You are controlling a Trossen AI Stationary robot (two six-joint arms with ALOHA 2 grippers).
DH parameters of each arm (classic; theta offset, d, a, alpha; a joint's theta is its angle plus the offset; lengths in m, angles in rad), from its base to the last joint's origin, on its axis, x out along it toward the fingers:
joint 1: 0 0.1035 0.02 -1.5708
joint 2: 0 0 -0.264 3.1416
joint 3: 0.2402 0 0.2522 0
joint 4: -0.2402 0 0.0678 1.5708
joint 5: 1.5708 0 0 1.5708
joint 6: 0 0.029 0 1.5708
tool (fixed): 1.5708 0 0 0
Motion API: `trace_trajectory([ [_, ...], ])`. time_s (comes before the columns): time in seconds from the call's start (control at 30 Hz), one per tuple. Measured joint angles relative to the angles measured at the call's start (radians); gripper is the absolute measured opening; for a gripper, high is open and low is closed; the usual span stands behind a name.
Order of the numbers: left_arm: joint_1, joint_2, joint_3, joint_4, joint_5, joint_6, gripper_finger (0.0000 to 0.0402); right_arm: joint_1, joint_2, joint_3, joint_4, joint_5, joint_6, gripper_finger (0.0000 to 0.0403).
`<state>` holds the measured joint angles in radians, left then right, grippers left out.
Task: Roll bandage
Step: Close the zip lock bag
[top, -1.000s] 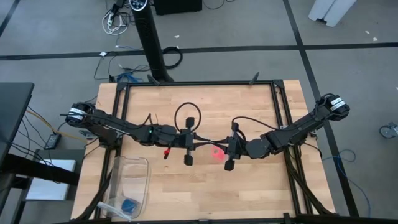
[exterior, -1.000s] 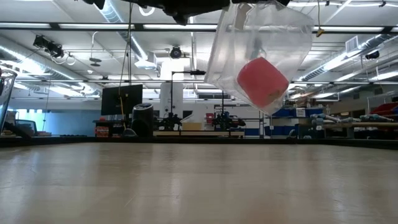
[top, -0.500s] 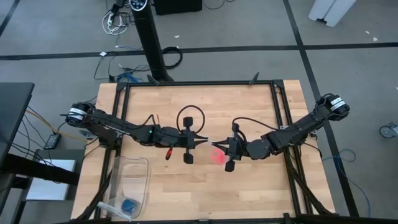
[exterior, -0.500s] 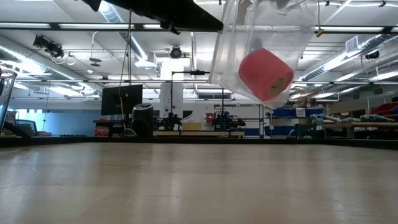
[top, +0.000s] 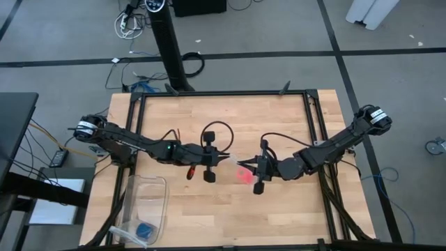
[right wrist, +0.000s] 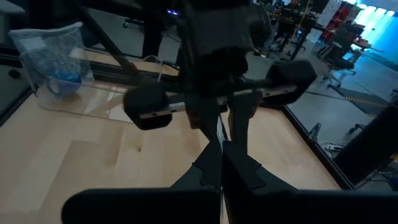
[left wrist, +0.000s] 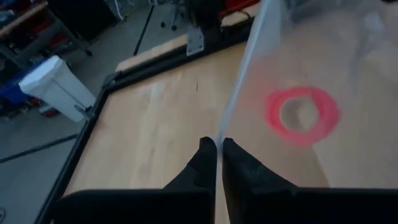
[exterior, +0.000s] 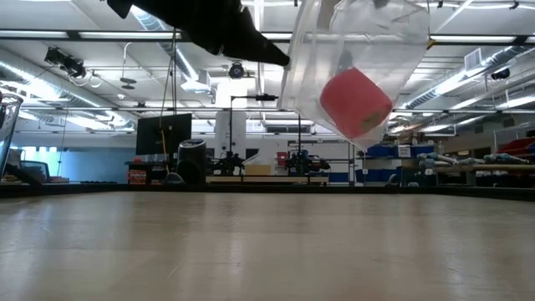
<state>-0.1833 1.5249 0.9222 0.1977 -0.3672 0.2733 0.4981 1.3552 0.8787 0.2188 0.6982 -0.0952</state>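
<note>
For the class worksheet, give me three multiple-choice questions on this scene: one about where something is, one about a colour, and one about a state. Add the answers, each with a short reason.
1. Where is the bandage?
A) Inside a clear bag held above the table
B) Lying flat on the table
C) On the floor

2. What colour is the small object in the bin?
A) Green
B) Yellow
C) Blue

3. How are the left claw and the right claw?
A) Both wide open
B) Both shut on the clear bag
C) Resting on the table

Answers:
1. A: the low view shows the roll hanging in the bag, off the wood.
2. C: the high view shows it blue.
3. B: each wrist view shows its fingers pinching thin plastic.
</note>
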Motion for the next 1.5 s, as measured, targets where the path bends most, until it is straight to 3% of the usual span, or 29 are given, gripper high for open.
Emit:
trace_trajectory([
  [0.23, 0.004, 0.003, -0.006, -0.092, -0.035, -0.021, 0.0009, 0.027, -0.004, 0.005, 0.037, -0.014, -0.009, 0.0000],
  [0.57, -0.008, 0.002, -0.016, -0.055, -0.034, -0.042, 0.0014, 0.033, -0.003, 0.004, 0.039, -0.004, -0.018, 0.0000],
  [1.2, -0.102, -0.075, -0.013, -0.022, -0.048, -0.042, 0.0167, 0.077, -0.008, 0.019, 0.062, 0.041, -0.064, 0.0000],
  [1.5, -0.112, -0.074, -0.013, 0.021, -0.091, -0.071, 0.0188, 0.079, -0.009, 0.035, 0.072, 0.042, -0.084, 0.0000],
])
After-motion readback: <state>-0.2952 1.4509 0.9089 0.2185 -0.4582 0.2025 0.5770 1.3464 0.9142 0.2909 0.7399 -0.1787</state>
